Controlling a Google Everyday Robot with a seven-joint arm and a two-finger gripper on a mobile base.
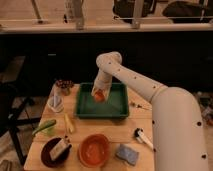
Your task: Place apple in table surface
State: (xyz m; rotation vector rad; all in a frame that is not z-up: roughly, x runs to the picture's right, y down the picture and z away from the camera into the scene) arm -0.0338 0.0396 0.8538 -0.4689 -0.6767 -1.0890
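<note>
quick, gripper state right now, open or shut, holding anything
Gripper: shut on the apple, raised over the left side of the green tray.

Tally on the table surface (116,131)
One apple (99,96), one green tray (111,113), one orange bowl (94,150), one dark bowl (48,155), one blue sponge (127,154); one gripper (97,92) clasps the apple over the tray, near the table's far edge.

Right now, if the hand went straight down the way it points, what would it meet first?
Probably the floor of the green tray. The hand, shut on the apple, points down over the tray's left side, so the apple would land there first, though depth is unclear from one view.
</note>
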